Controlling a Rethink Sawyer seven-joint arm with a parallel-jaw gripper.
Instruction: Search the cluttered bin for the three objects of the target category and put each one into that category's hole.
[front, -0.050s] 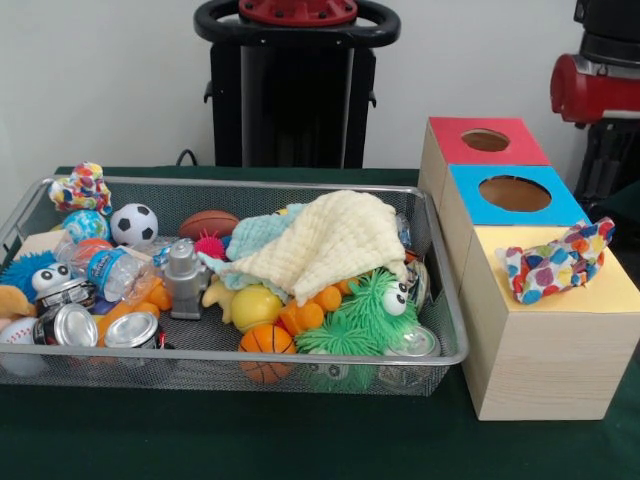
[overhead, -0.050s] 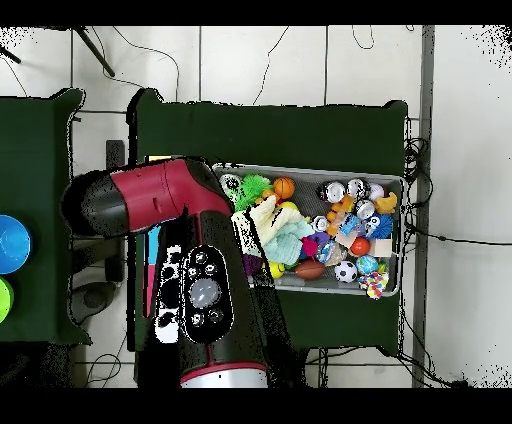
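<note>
A wire mesh bin (front, -0.050s: 300, 357) holds a jumble of toys, cans and cloths. A cream-yellow cloth (front, -0.050s: 330, 240) lies draped over the middle of the pile, with a teal cloth (front, -0.050s: 255, 235) tucked beside it. A dotted multicoloured cloth (front, -0.050s: 555, 262) lies crumpled on the yellow top (front, -0.050s: 600, 295) of the wooden box (front, -0.050s: 540, 360), and no hole shows there. The red top's hole (front, -0.050s: 485, 140) and the blue top's hole (front, -0.050s: 514, 193) are uncovered. Only the red and black arm (front, -0.050s: 590, 85) shows at the right edge. The overhead view shows the arm (overhead, -0.050s: 190, 260) covering the box. The gripper is hidden.
The bin also holds a soccer ball (front, -0.050s: 133, 223), a brown football (front, -0.050s: 208, 222), a small basketball (front, -0.050s: 267, 345), a green fuzzy toy (front, -0.050s: 370, 310), shiny cans (front, -0.050s: 130, 330), a grey figure (front, -0.050s: 185, 280) and a colourful bundle (front, -0.050s: 82, 188) in the far left corner. A black pedestal (front, -0.050s: 295, 100) stands behind.
</note>
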